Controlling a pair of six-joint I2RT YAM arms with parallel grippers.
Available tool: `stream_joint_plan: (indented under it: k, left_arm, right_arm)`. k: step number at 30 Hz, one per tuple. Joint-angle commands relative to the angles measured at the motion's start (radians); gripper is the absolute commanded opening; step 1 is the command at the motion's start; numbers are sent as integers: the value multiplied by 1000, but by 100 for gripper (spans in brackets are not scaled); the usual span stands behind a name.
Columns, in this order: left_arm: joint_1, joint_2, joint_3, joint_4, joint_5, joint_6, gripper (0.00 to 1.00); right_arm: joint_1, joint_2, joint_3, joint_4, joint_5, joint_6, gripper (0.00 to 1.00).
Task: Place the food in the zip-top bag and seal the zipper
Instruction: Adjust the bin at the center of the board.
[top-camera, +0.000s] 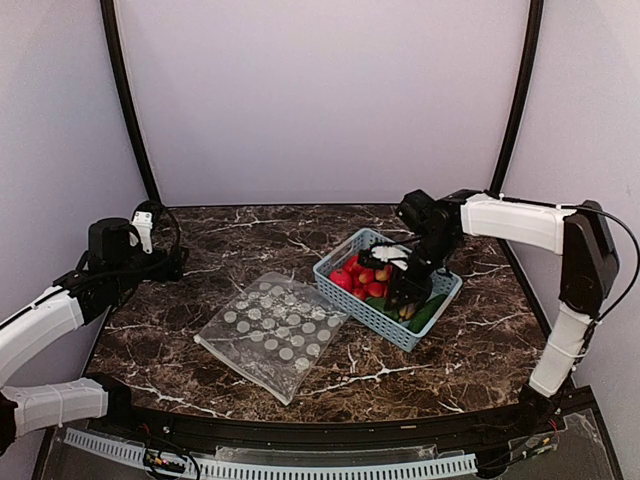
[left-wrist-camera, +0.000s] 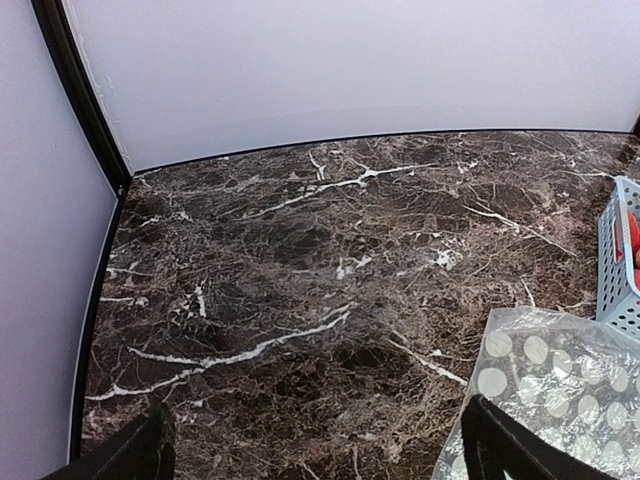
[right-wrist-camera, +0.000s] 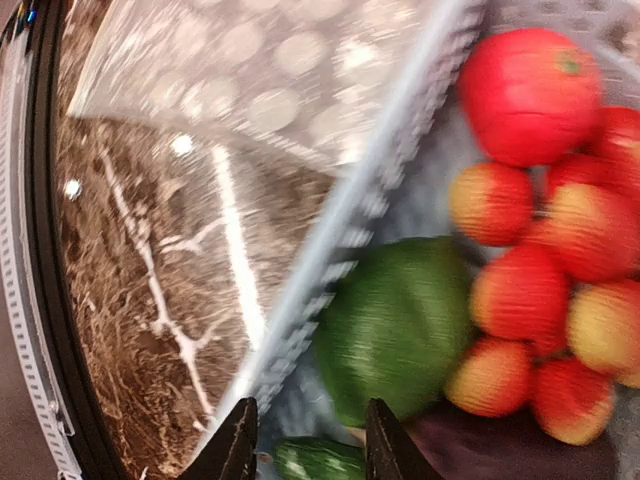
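The clear dotted zip-top bag (top-camera: 272, 332) lies flat on the marble table, left of the light-blue basket (top-camera: 345, 290). I cannot make out its zipper. The food sits in the basket: red and red-yellow round pieces (top-camera: 362, 278) and a green cucumber (top-camera: 428, 312). My right gripper (top-camera: 408, 292) is down inside the basket. In the right wrist view it (right-wrist-camera: 308, 445) is open, with the cucumber's end (right-wrist-camera: 320, 462) between its fingertips, next to a round green piece (right-wrist-camera: 395, 325) and the purple eggplant (right-wrist-camera: 500, 450). My left gripper (top-camera: 170, 262) is open and empty (left-wrist-camera: 318, 450) at the far left.
The basket wall (right-wrist-camera: 350, 230) runs just left of my right fingers, with the bag (right-wrist-camera: 260, 70) beyond it. The bag's corner (left-wrist-camera: 560, 390) and the basket's end (left-wrist-camera: 620, 260) show at the right of the left wrist view. A curved black frame and pale walls ring the table.
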Motion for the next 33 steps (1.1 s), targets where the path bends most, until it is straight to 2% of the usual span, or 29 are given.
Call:
stream_joint_plan:
  k: [1,8,12,20,22,27,33]
  left_arm:
    - [-7,4,-2,-2,26,-3,99]
    - [-12,13,-4,-2,74,10,99]
    - [-13,18,-3,-2,95,12,99]
    - [-19,17,-5,0,102,15,98]
    - [-20,19,-5,0,101,15,98]
    - [-20,23,-4,-1,102,11,97]
    - [-21,5,4,-13,34,-12,93]
  right_arm:
    - [-169,40,177,23,-24,75,35]
    - [-294,126,270,176,109,134,36]
    - [-325,218,340,171,152,127,35]
    - [-335,309,382,126,130,103,30]
    - [-338,307,377,124,129,115,26]
    - [-349,274,330,128,126,191,2]
    - [-358,105,73,226,258,357,0]
